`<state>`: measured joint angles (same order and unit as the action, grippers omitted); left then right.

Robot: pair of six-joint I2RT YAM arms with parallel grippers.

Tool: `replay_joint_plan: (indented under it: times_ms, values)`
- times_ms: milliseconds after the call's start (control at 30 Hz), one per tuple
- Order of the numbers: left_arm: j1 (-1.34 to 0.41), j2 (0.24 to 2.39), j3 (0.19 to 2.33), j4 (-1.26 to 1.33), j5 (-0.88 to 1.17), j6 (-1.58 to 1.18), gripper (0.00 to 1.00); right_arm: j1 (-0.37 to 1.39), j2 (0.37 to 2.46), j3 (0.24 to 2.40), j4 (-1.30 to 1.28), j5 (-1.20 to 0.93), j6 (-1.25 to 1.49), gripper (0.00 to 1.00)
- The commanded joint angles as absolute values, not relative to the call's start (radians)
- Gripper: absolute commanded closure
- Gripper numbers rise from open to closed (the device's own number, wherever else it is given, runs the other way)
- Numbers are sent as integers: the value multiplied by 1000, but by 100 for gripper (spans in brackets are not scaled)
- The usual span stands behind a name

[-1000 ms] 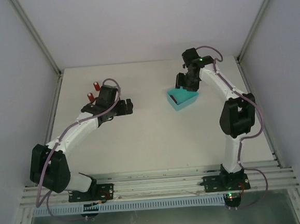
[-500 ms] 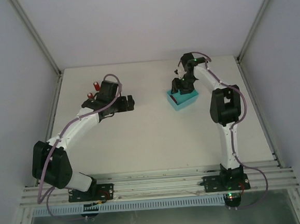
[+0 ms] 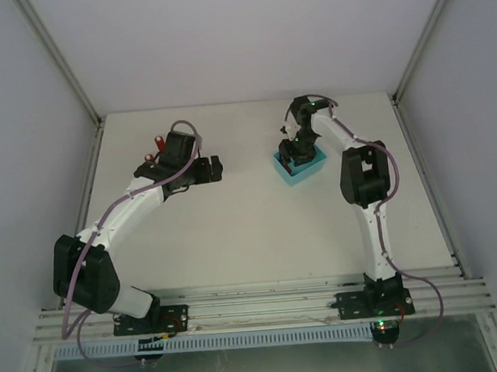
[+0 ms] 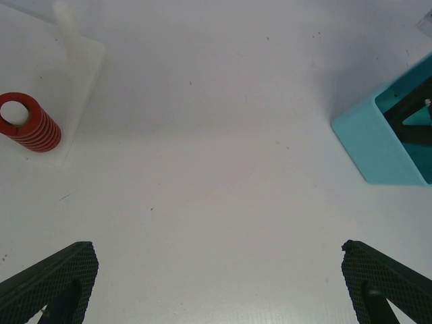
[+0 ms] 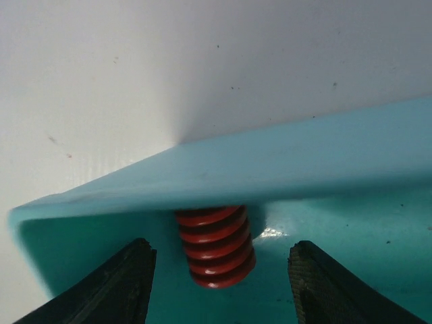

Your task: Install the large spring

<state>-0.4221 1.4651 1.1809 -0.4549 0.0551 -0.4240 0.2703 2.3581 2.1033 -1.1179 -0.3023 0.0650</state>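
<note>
A white bench carries everything. The right arm reaches down into a teal open-topped bin just right of the bench's centre. The left arm hangs over the far left. Near it lies a white base plate with an upright peg and a red spring standing on it. The left claw is spread wide, holding nothing. The right claw is parted, its fingers flanking but not touching a red coil spring inside the bin.

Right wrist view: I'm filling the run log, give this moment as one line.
right claw: open, straddling red spring in teal bin | left claw: open
</note>
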Motion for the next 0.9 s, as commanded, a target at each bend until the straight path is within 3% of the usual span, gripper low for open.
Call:
replay_joint_plan:
  times_ms: [0,200,467,867]
  values:
    - [-426,1476,1227,-492,55,-429,1,277,2396,2120,-1149,-263,39,42]
    - [-426,1477,1231,-492,55,-426,1,278,2436,2124,-1131,-192,59,47]
    - [-426,1456,1217,-487,49,-431,1,279,2436,2105,-1084,-163,57,64]
    - [-423,1461,1269,-472,57,-467,1,279,2349,2097,-1073,-153,49,80]
